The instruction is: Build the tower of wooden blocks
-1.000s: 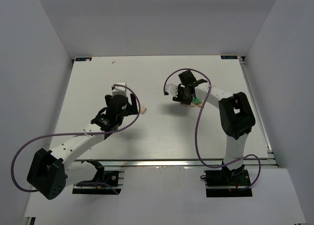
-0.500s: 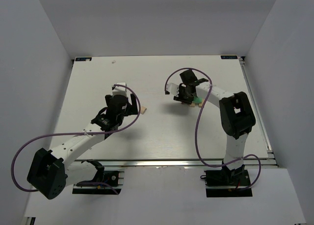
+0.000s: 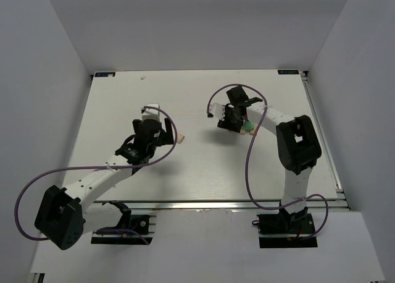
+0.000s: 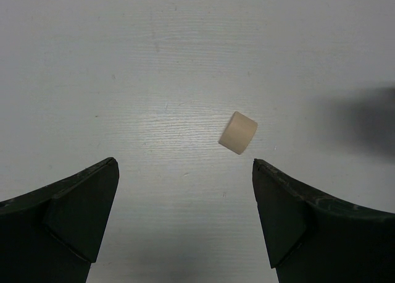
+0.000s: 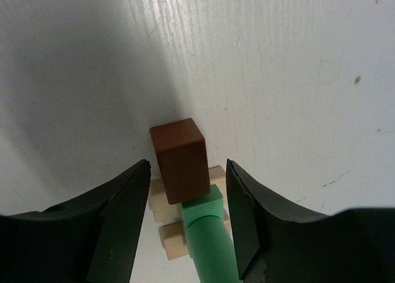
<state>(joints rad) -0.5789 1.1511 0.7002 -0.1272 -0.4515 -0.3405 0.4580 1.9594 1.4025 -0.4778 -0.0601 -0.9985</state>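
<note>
The stack of blocks stands on the white table [image 3: 185,91] just right of the middle, under the right gripper [image 5: 188,167]. In the right wrist view one dark brown block [image 5: 179,160] sits on top, upright and slightly tilted. One green block [image 5: 208,236] lies just beneath it and runs towards the camera. Pale tan blocks [image 5: 162,204] show under these at both sides. At least two tan ends are visible, but how many tan blocks they make cannot be told.

The right gripper's jaws are apart, one on each side of the brown block, with a thin gap showing on either side. They hold nothing.

One more tan block [image 4: 237,133] lies alone on the table, well apart from the stack, near the table's middle. It is a short piece with one rounded edge, turned at an angle. The left gripper [image 4: 185,164] hangs over it with its jaws spread wide. The block lies just ahead of the gap between the fingertips, closer to the right-hand finger in the wrist view and touching neither.
</note>
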